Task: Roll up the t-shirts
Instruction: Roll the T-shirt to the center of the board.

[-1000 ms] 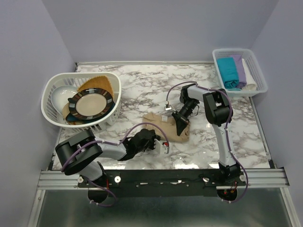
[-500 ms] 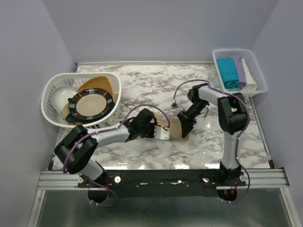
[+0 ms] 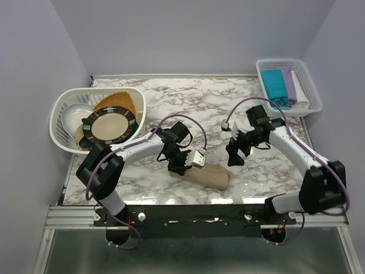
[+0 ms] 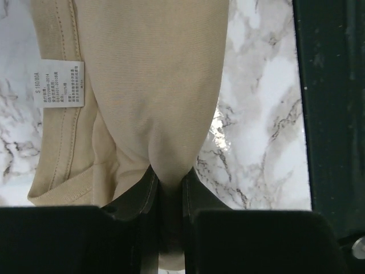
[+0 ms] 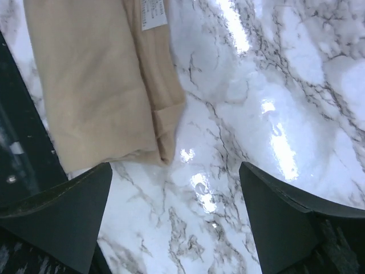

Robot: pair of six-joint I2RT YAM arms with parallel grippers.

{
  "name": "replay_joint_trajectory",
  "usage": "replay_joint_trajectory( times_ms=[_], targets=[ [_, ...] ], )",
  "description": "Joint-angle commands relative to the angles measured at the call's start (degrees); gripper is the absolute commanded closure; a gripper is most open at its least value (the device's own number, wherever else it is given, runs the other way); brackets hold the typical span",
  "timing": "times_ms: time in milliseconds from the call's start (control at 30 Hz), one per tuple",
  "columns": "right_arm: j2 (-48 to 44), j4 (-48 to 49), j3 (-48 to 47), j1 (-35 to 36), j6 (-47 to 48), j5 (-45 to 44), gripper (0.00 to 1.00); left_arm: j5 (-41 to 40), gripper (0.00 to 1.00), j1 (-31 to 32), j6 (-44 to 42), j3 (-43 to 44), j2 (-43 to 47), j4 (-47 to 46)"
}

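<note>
The beige shirt (image 3: pixel 211 177), folded into a long band, lies on the marble table (image 3: pixel 188 103) near its front edge, between the 2 arms. The left gripper (image 4: pixel 169 178) is clamped on a fold of the shirt's cloth, near the sewn-in label (image 4: pixel 59 83). The right gripper (image 5: pixel 175 171) hangs over bare marble just beside the shirt's end, jaws wide apart, touching nothing. 3 bundles, a teal roll (image 3: pixel 275 85), a lilac roll (image 3: pixel 289 84) and a white roll (image 3: pixel 300 104), lie in the white basket (image 3: pixel 279 60) at the far right corner.
</note>
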State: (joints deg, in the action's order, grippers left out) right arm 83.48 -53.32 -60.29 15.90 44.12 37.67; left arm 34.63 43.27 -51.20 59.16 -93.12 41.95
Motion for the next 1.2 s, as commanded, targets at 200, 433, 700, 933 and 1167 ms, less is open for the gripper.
replay_joint_trajectory(
  times_ms=[200,433,700,933,1167],
  targets=[
    [-29.43,23.00,20.56,19.59,-0.52,-9.72,0.00,7.56,0.95,-2.31,1.19,5.70,-5.14,9.46],
    [-27.85,26.52,24.87,27.60,-3.70,-12.18,0.00,8.26,0.95,-3.19,2.86,8.25,-7.51,9.64],
    [-19.78,27.92,27.60,29.01,-1.41,-14.91,0.00,9.93,0.94,-4.24,4.00,9.57,-8.74,9.99],
    [-7.12,28.54,22.24,29.10,-3.33,-20.01,0.21,11.86,0.93,-5.47,3.30,10.36,-9.71,13.06],
    [-8.77,17.83,20.13,25.15,-1.85,-9.47,0.96,15.81,0.92,-8.63,-0.83,16.94,-13.66,25.96]
  ],
)
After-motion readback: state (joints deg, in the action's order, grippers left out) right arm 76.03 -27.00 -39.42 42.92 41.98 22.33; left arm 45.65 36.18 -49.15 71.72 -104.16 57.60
